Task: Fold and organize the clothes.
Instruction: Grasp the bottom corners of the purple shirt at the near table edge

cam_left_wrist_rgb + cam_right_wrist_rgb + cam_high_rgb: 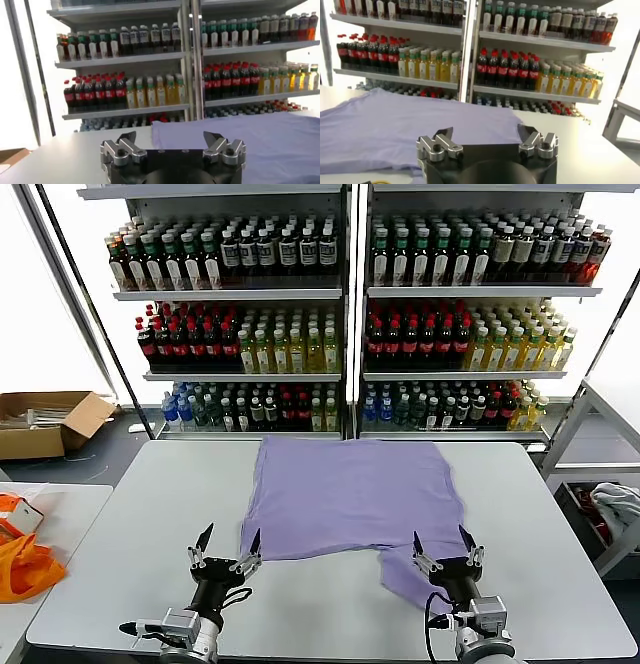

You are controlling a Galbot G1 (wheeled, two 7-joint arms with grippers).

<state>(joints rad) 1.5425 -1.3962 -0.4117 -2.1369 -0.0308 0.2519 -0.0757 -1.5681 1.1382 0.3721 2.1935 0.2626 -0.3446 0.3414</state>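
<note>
The right hand (445, 544) stands wide and empty over the near flap of the lavender T-shirt (350, 494), the sleeve that trails toward the robot from the shirt's right corner. The left hand (228, 549), equally wide and holding nothing, sits above the bare tabletop (130, 524), just off the shirt's near left corner. The shirt lies flat ahead of both, running away toward the bottle shelves (340, 314), so the right hand looks nearer to cloth.

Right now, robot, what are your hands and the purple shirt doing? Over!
Left gripper open, right gripper open, both empty near table edge. Purple shirt flat, unfolded. Nothing in the way.
</note>
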